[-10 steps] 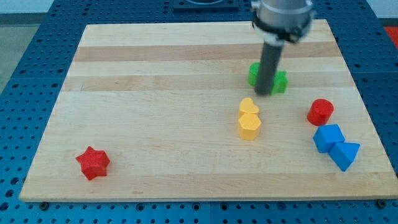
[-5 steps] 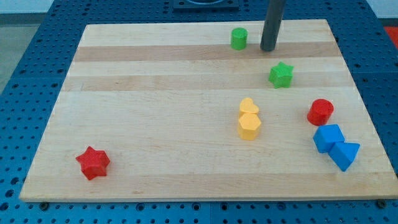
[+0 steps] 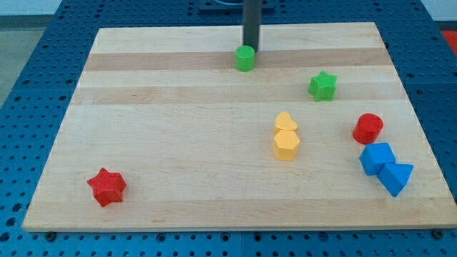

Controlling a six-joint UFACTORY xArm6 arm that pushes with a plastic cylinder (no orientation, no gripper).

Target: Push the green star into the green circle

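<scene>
- Nearest the view's bottom, the red star (image 3: 106,187) sits alone at the view's left, well apart from everything else.
- At the view's right, two blue blocks (image 3: 385,168) touch one another, with the red cylinder (image 3: 368,128) just above them.
- Mid-board, the two yellow blocks (image 3: 285,137) stand pressed together.
- Farther up, the green star (image 3: 323,86) rests free towards the view's right, well apart from its target.
- Near the view's top, the green circle (image 3: 245,58) lies with my tip (image 3: 251,51) touching or just beside its upper-right edge. That places the rod on the wrong block for the task.
- The arm carries no jaws, only the rod, so it grasps nothing; I judge the tip must come round to the star's right side.
</scene>
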